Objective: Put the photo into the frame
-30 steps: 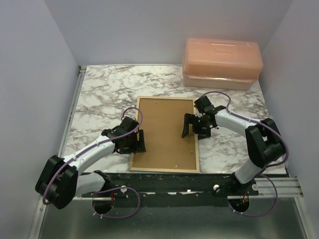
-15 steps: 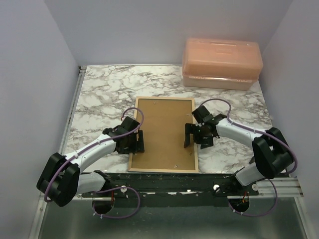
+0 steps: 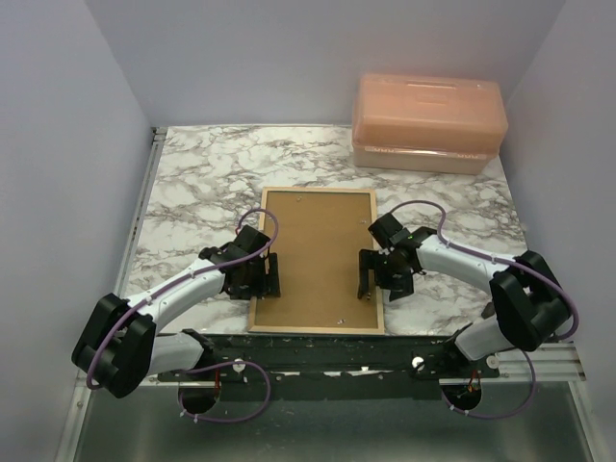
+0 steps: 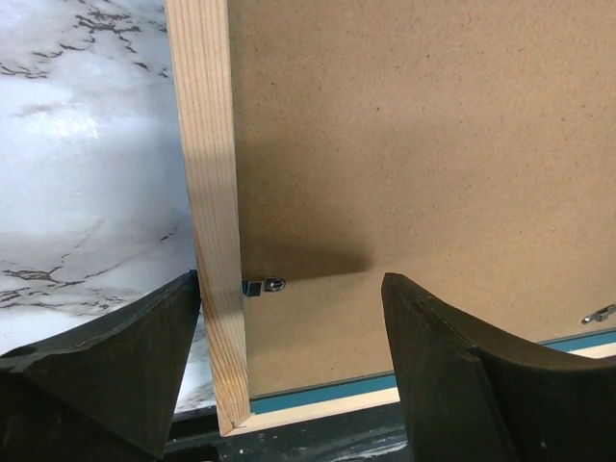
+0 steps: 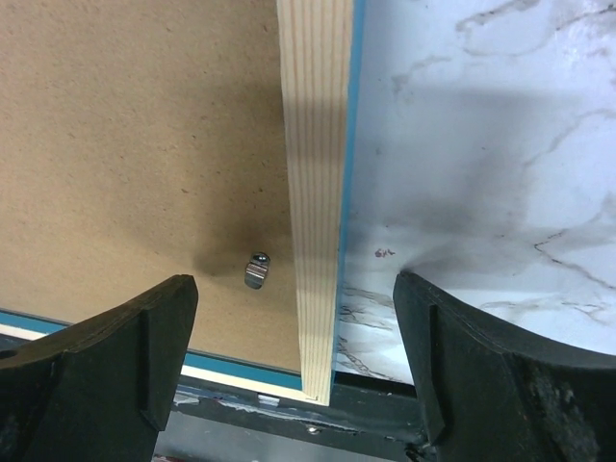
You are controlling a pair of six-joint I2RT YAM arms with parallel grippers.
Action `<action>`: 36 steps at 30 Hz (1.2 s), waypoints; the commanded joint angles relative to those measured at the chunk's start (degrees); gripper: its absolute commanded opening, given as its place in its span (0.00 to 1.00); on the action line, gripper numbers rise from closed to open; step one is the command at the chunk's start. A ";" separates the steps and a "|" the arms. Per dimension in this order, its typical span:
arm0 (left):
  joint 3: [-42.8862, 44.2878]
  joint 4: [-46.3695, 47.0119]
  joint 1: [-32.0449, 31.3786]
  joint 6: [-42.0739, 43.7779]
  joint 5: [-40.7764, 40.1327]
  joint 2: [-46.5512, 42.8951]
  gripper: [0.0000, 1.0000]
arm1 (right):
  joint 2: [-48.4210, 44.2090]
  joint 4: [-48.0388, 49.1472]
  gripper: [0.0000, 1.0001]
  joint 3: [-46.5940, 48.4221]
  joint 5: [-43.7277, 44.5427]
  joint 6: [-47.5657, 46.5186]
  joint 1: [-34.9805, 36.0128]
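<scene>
The frame (image 3: 317, 328) lies face down on the marble table, pale wood back up, a brown hardboard backing sheet (image 3: 318, 245) filling it. The photo is out of view. My left gripper (image 3: 266, 275) is open, its jaws straddling the frame's left rail (image 4: 207, 183) near the front corner, with a small metal clip (image 4: 262, 285) on the backing sheet (image 4: 414, 144) between them. My right gripper (image 3: 370, 277) is open astride the right rail (image 5: 316, 164), whose blue edge shows; a clip (image 5: 256, 270) sits just inside. Neither gripper (image 4: 289, 385) (image 5: 296, 375) holds anything.
A peach plastic box (image 3: 428, 120) stands at the back right of the table (image 3: 192, 183). The black front edge of the table (image 4: 318, 438) runs just beyond the frame's near rail. Another clip (image 4: 599, 314) shows on the backing.
My right gripper has slid along the right rail toward the near edge of the table and closed slightly. The left gripper and the frame have barely moved.
</scene>
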 commanded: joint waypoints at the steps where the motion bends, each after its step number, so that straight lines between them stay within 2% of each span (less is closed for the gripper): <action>1: 0.75 -2.58 -0.16 -0.03 1.47 -0.41 0.76 | 2.55 -4.95 0.90 -1.22 2.42 1.74 1.15; 3: 0.54 -2.76 -0.20 0.23 1.11 -0.50 0.76 | 2.31 -4.97 0.87 -1.99 3.57 2.32 1.34; 7: 0.19 -2.98 -0.16 0.41 1.24 -0.41 0.76 | 3.85 -4.20 0.72 -2.97 5.77 3.03 1.38; 9: -0.04 -3.00 -0.22 0.42 1.29 -0.81 0.75 | 4.59 -3.75 0.69 -2.66 6.85 3.50 1.40; 11: -0.30 -3.05 -0.18 0.37 1.27 -1.36 0.75 | 4.89 -3.92 0.61 -1.66 10.18 3.77 1.44; 13: -0.44 -3.23 -0.15 0.16 1.13 -1.61 0.75 | 5.02 -4.27 0.52 -0.54 12.14 3.69 1.44; 18: -0.42 -3.96 -0.15 -0.03 0.70 -1.91 0.75 | 5.58 -5.61 0.18 1.76 14.34 3.33 1.45; 20: -0.34 -4.27 -0.16 -0.11 0.49 -2.00 0.75 | 5.62 -6.25 0.08 2.27 15.59 3.27 1.45; 23: 0.15 -4.86 -0.11 -0.11 0.15 -2.15 0.75 | 5.39 -6.37 0.00 2.56 16.49 2.97 1.44; 26: 1.33 -5.94 0.57 0.01 -0.11 -2.27 0.75 | 4.89 -5.75 0.00 3.05 15.75 2.14 1.45; 27: 1.78 -6.39 1.17 0.18 0.03 -2.34 0.75 | 4.76 -5.58 0.03 3.29 15.18 2.03 1.45; 28: 2.24 -6.80 1.85 0.38 0.17 -2.49 0.75 | 4.58 -5.26 0.11 3.75 14.04 1.63 1.45; 30: 3.12 -7.27 3.82 1.16 0.96 -2.97 0.75 | 4.61 -5.07 0.43 5.23 12.52 1.13 1.44; 32: 4.18 -7.37 6.17 2.41 2.35 -3.31 0.75 | 5.53 -4.76 0.66 7.24 11.12 0.52 1.32; 34: 5.39 -7.09 8.73 3.75 4.14 -2.88 0.75 | 7.73 -4.69 0.79 10.00 9.81 -0.07 0.78; 36: 6.81 -6.28 11.09 5.20 6.05 -1.59 0.75 | 10.42 -4.13 0.86 12.55 8.13 -0.91 -0.43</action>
